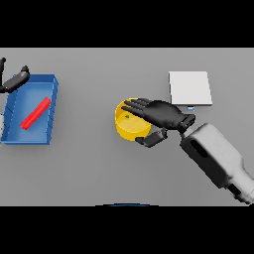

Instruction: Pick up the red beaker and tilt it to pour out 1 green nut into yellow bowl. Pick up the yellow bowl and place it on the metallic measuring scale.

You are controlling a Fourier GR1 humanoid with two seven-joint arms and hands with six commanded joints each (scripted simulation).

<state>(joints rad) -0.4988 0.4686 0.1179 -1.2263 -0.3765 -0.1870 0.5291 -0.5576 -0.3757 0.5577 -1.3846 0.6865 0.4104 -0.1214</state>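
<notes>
At table centre: right hand (161, 115) curled over yellow bowl (130, 127), fingers over rim, thumb outside; green nut (127, 117) inside. Bowl-pickup step. Next: lift, carry to measuring scale (190, 88). Red beaker (35, 113) lies in blue tray (53, 89).

Right arm reaches in from the lower right, forearm angled up and to the left, wrist bent. The right hand (163, 115) is palm down, its fingers (135, 105) stretched out leftward and the thumb (151, 139) curled beneath. Over at the far left edge, the left hand (14, 79) shows only in part, dark fingers pointing right.
</notes>
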